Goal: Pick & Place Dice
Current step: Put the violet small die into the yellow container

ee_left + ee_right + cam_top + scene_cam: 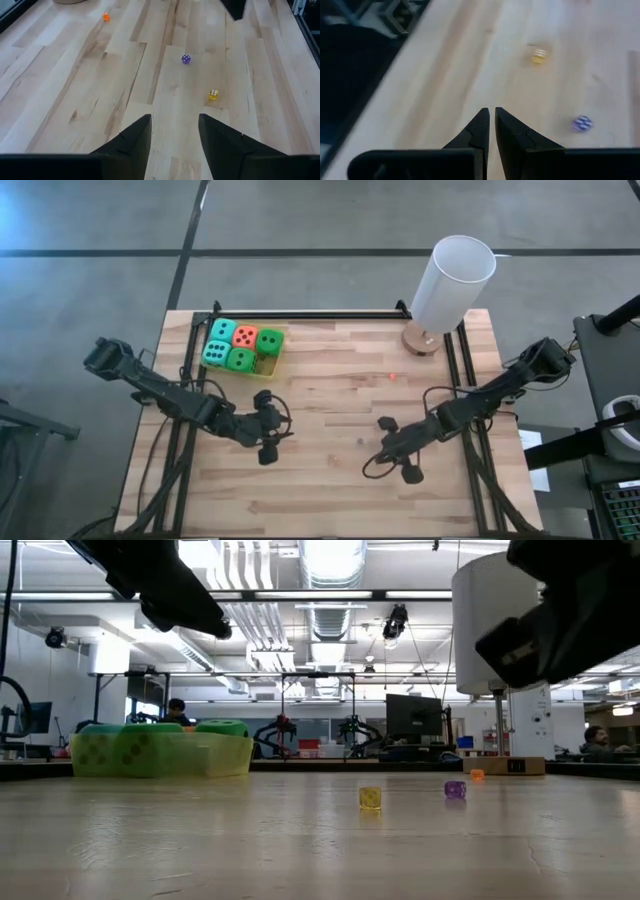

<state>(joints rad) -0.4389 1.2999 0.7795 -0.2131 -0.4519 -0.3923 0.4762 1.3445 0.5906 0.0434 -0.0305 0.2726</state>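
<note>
Bench (pixel 330 410) of pale wood planks is seen from above, with two dark arms reaching in over its near half. The left gripper (pixel 268 442) is held above the boards with its fingers (pixel 131 142) parted by a clear gap, and nothing is gripped between them. The right gripper (pixel 397 460) is poised over the boards a little way across from it; its fingers (pixel 479 131) are pressed almost together, with only a thin slit between them, and nothing is held.

The five soft dice (pixel 241 346) are packed in a translucent yellow tray (pixel 274 366), well beyond the left gripper toward the far edge: two teal, two green and one orange-red (pixel 245 335). In the low view the tray (pixel 232 755) is seen as a yellow-green block resting on the bench.

Three tiny translucent dice lie loose on the bare wood ahead of the left gripper: a yellow one (pixel 213 94) nearest, a purple one (pixel 185 59) farther on, and an orange one (pixel 105 16) far beyond. A tall white cylinder (pixel 452 282) on a round wooden base (pixel 422 340) is stood well beyond the right gripper.
</note>
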